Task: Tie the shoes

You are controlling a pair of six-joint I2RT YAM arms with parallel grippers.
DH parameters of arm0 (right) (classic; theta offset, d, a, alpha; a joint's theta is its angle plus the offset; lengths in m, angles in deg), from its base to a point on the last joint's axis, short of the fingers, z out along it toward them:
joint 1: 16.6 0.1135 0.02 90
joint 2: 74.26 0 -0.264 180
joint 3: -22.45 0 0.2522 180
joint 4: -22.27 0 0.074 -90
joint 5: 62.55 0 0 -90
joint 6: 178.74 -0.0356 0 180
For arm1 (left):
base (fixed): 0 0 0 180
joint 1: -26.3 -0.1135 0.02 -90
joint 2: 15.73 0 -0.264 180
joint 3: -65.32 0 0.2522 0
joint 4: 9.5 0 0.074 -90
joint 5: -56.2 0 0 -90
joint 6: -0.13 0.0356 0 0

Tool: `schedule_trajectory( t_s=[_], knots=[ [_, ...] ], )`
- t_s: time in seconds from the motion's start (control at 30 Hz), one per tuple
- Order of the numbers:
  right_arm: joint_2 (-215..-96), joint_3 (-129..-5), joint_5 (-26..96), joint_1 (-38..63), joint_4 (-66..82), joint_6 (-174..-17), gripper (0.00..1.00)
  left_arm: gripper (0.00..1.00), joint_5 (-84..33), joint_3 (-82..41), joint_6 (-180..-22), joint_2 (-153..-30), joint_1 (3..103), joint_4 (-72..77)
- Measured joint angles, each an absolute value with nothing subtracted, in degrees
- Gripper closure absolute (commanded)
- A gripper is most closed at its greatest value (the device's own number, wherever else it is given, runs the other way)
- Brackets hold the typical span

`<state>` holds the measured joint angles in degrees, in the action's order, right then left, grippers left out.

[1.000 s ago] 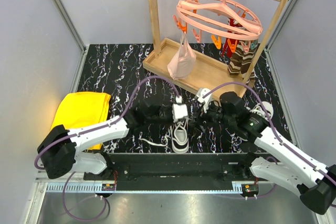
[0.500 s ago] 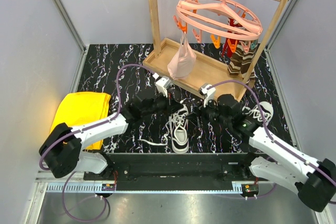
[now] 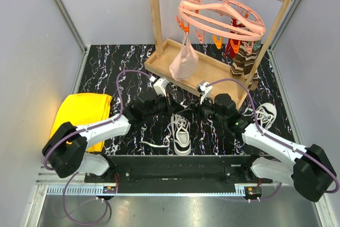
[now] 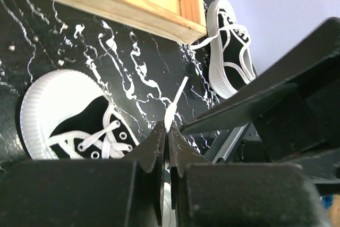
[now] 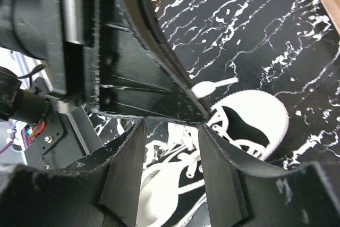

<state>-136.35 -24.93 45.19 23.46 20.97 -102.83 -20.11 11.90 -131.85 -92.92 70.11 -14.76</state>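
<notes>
- Right now the step in hand looks like the first crossing of the laces on one shoe (image 3: 181, 134), which stands just in front of the rack (image 3: 155, 19), on the arms' side, toe towards the rack.
- The other shoe (image 3: 264, 112) lies off the rack's right front corner, well apart from the first, its laces loose.
- The left gripper (image 4: 168, 131) hangs between the rack and the first shoe, its jaws pressed together on a lace (image 4: 175, 97); the short white tip sticks out past the fingertips.
- The right gripper (image 5: 172, 128) sits just beside it, equally near the rack, jaws apart with nothing clamped; the shoe's eyelets show through the gap.
- The two claws nearly touch, the left one's finger slanting down to the right one's opening.
- No knot or bow shows on either shoe, so I judge the task is at an early stage.
- The next move likely calls for a hand-over or a second grip: the right jaws need to line up on the lace close to the left pinch, then close before the left lets go.
- The risk is that the thin lace slips out of either grip.
</notes>
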Motion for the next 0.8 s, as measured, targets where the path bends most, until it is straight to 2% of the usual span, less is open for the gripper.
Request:
schedule_trajectory(
  t_s=[0.23,0.7,0.8],
  knots=[
    [-136.98,-23.88,45.54,23.46,23.36,-103.2,0.5,0.95,-19.96,11.96,-135.78,-94.32,68.95,-15.88],
    [-140.06,-21.59,44.93,23.48,25.85,-101.76,0.49,0.95,-18.8,11.94,-140.33,-96.37,67.9,-16.45],
    [-141.53,-21.61,44.93,23.46,27.07,-101.76,0.52,0.94,-18.73,11.96,-140.83,-96.57,67.84,-16.45]
  ],
)
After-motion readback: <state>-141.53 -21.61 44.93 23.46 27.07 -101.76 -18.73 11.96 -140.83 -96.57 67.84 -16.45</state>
